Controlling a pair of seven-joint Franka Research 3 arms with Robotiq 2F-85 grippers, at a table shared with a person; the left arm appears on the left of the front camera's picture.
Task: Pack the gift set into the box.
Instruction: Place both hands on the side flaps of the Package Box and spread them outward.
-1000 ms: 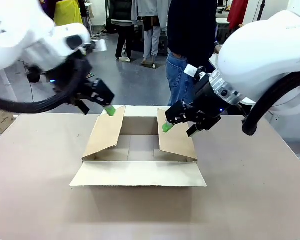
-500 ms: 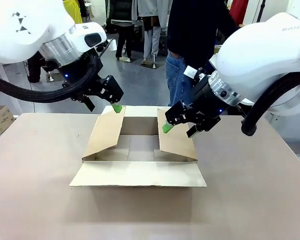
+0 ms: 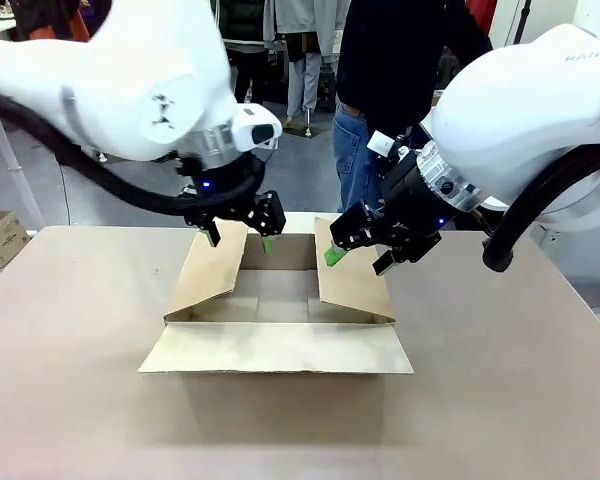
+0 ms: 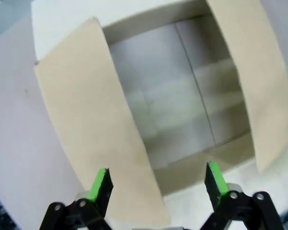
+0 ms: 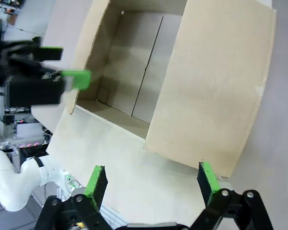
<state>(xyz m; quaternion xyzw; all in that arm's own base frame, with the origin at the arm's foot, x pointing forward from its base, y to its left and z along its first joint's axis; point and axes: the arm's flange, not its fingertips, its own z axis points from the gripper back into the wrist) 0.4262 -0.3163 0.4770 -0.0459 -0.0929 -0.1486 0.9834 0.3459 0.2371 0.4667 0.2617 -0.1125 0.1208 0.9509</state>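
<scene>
In the front view you can read one bit of text: small grey capital letters on the white shell of the right arm [image 3: 540,110], at the picture's top right edge. They look like "RANK", part of a longer word cut off by the frame. The left arm [image 3: 130,80] bears a small dark geometric logo without letters. A small cardboard box [image 3: 0,237] at far left carries print too small to read.

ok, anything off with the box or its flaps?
Nothing torn or spilled. One oddity: on the box, the left flap and right flap stand tilted up while the near flap sticks out above the table, so the opening may be narrowed. Left pincer and right pincer hang open by those flaps.
</scene>
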